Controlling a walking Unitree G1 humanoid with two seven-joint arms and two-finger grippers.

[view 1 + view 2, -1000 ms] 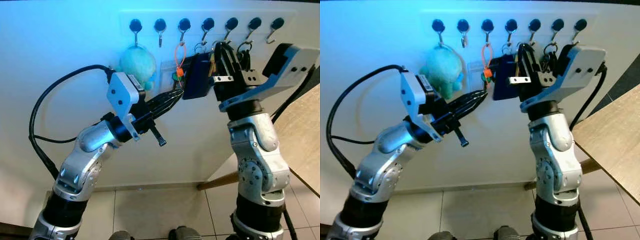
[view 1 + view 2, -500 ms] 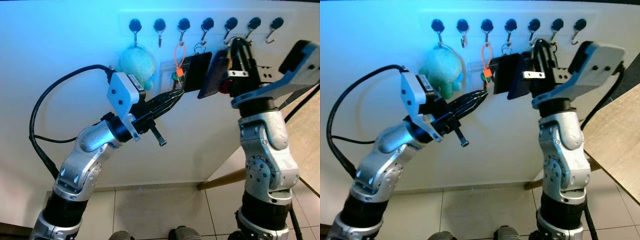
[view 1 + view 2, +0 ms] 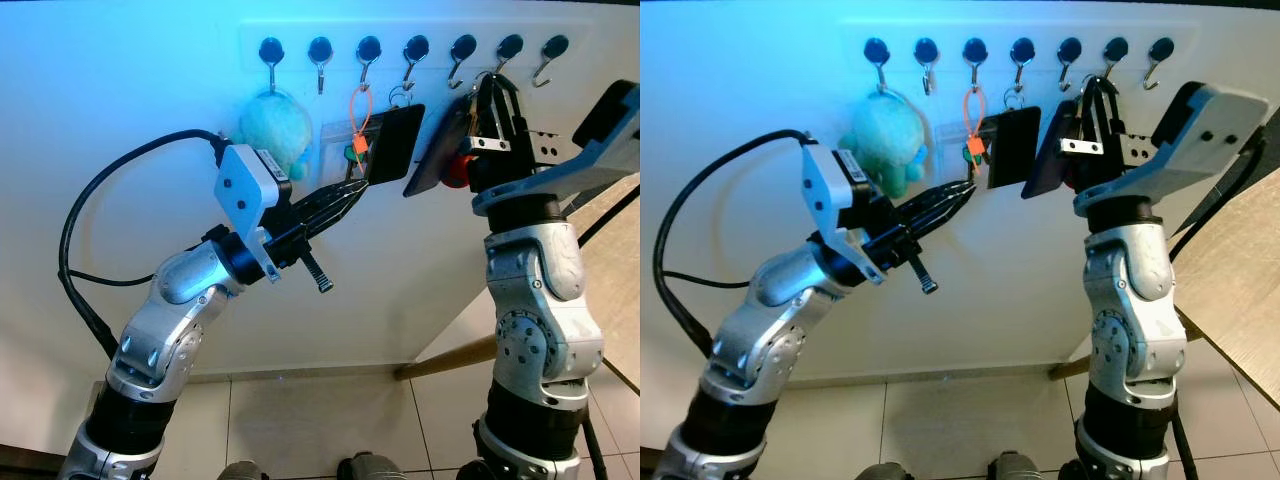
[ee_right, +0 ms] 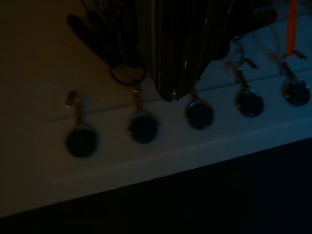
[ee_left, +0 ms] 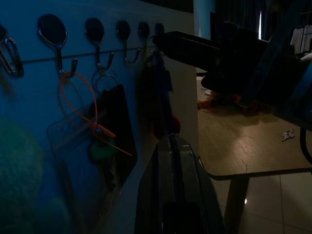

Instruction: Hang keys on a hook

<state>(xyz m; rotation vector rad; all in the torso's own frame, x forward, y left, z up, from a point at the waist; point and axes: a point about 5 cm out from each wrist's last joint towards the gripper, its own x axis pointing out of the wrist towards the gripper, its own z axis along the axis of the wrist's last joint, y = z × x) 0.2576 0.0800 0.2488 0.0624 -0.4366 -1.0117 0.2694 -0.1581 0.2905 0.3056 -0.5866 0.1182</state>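
Right gripper (image 3: 487,88), seemingly clenched, half hides keys (image 3: 443,150) at the hook (image 3: 503,52).

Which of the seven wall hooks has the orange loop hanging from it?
The third hook from the robot's left; the orange loop hangs there, beside the black tag's hook.

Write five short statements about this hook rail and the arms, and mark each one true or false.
1. A teal plush toy hangs from the leftmost hook. True.
2. The rail carries five hooks. False: it carries seven.
3. The rightmost hook is bare. True.
4. The orange loop shares the plush toy's hook. False: it hangs from the third hook from the left.
5. The right gripper hangs low near the floor. False: it is raised to the rail, by the hooks toward the right end.
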